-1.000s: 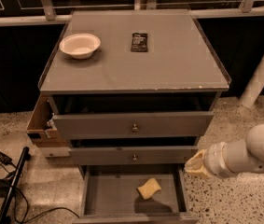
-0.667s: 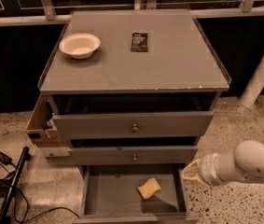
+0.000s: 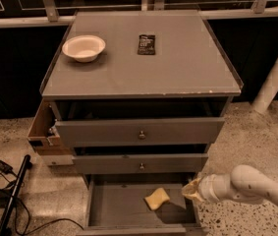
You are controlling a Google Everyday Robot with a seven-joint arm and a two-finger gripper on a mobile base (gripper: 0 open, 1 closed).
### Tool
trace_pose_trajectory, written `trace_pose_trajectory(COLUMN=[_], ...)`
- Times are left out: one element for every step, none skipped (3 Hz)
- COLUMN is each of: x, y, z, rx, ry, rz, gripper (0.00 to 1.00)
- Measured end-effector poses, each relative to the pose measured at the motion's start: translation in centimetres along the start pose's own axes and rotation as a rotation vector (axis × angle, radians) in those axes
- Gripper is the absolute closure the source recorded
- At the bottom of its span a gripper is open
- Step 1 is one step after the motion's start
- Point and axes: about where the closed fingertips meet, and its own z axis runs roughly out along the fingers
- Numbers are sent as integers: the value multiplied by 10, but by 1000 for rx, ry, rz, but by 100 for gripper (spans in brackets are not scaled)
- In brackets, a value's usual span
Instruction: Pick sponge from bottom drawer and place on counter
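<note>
The pale-yellow sponge (image 3: 156,198) lies on the floor of the open bottom drawer (image 3: 119,205), right of its middle. My gripper (image 3: 191,191), at the end of a white arm coming in from the lower right, hangs over the drawer's right edge, just right of the sponge and apart from it. The grey counter (image 3: 178,68) tops the cabinet above.
A white bowl (image 3: 83,47) and a small dark packet (image 3: 147,44) sit on the counter. Two knobbed drawers (image 3: 141,134) stand above the bottom one. A cardboard box (image 3: 44,132) is at the cabinet's left. Cables and a dark pole (image 3: 11,195) lie on the floor, left.
My arm and gripper have moved down and to the left, toward the bottom drawer's right edge and closer to the sponge. The sponge has not moved.
</note>
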Motion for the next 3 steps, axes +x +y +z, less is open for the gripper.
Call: trace_pose_trajectory(x=[35,35,54], y=[5,5,3], z=[58,58,79], rx=[-43,-43,-16], ry=[-69,-69,-74], rz=[73,73,67], gripper=[100,100,100])
